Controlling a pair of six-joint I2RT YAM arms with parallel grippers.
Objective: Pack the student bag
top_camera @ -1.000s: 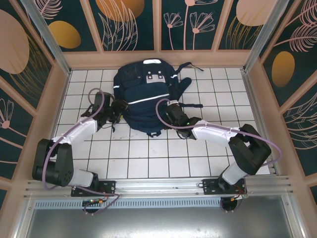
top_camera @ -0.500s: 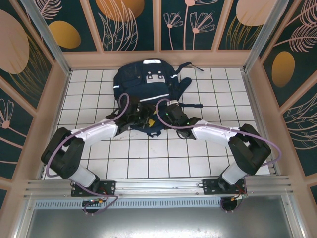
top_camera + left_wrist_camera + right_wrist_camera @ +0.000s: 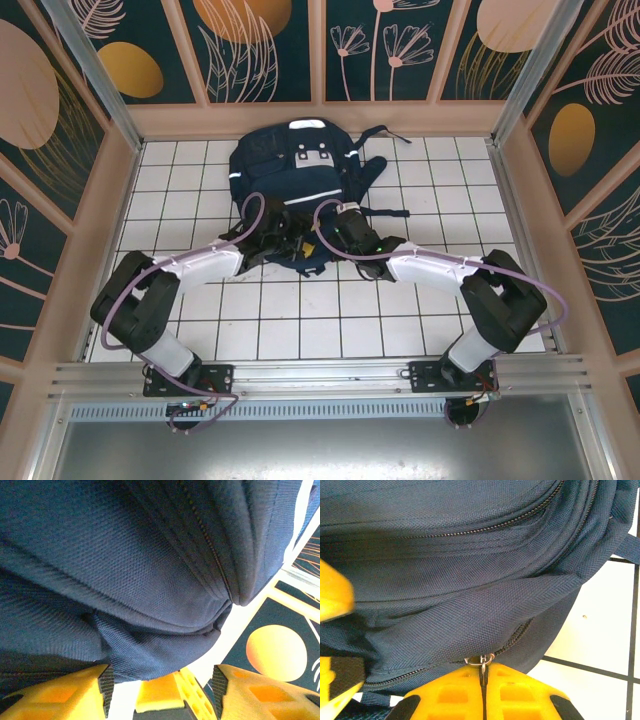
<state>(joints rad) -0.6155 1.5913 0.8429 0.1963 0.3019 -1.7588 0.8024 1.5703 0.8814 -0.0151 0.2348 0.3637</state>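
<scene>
The surface (image 3: 330,320) is a grid of white tiles with dark joints, boxed in on three sides by walls (image 3: 270,50) of navy panels painted with orange discs and pale leaf sprays, set in peach-coloured frames. An aluminium rail (image 3: 320,375) runs along the near edge, where both arms are bolted.

The student bag (image 3: 290,175) lies flat at the far middle of the surface, its front face up. Its long axis runs near to far, and the end with the white reflective patch points at the far wall. A white stripe (image 3: 300,200) crosses the front slantwise, and the dark shoulder straps (image 3: 375,170) spill out to the right. Two small pale marks sit high on the front panel — too small to read.

Both arms reach in to the bag's near end. The left claw (image 3: 160,672) stands partly open. A fold of navy fabric hangs at its yellow fingertips (image 3: 102,680), and I cannot tell whether any of it is pinched. The right claw (image 3: 482,672) is closed tight, its two yellow fingers pressed together on the metal zip pull (image 3: 481,661) of a zip that runs along the bag's lower edge.
</scene>
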